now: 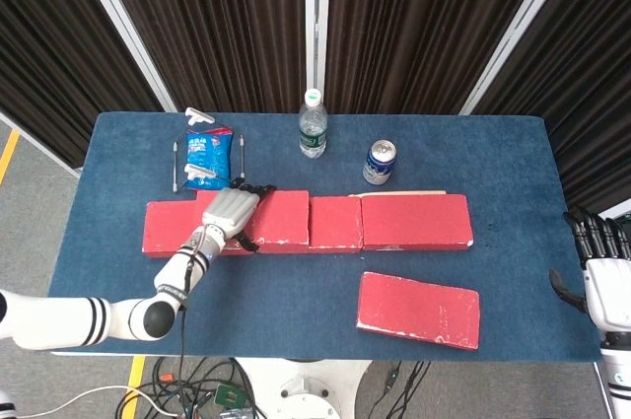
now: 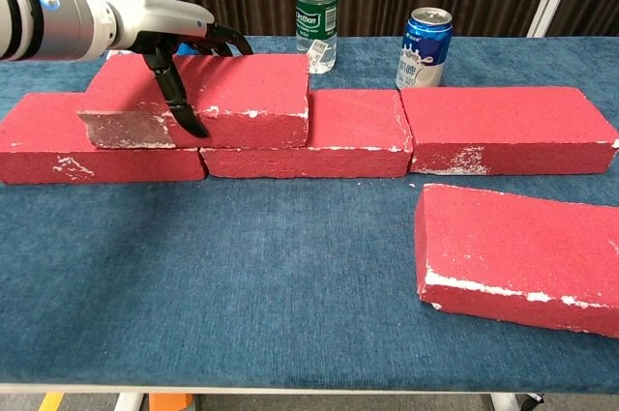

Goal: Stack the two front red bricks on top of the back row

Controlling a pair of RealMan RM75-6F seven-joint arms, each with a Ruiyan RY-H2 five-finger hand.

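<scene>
Head view: we note a blue table (image 1: 513,158) before dark curtains (image 1: 227,25). The left hand (image 1: 229,212) grips the stacked brick (image 2: 208,97) atop the back row (image 2: 387,135). The front brick (image 1: 418,309) lies near the table's front edge. The right hand (image 1: 601,266) hangs beyond the right edge, fingers apart, holding nothing.

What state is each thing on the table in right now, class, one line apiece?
Stacked brick: on the back row, held by the left hand.
Front brick: flat on the table, untouched.
Back row: three bricks end to end.
Water bottle: upright, capped.
Can: upright.
Snack bag: lying flat.
Right hand: off the table, holding nothing.
</scene>
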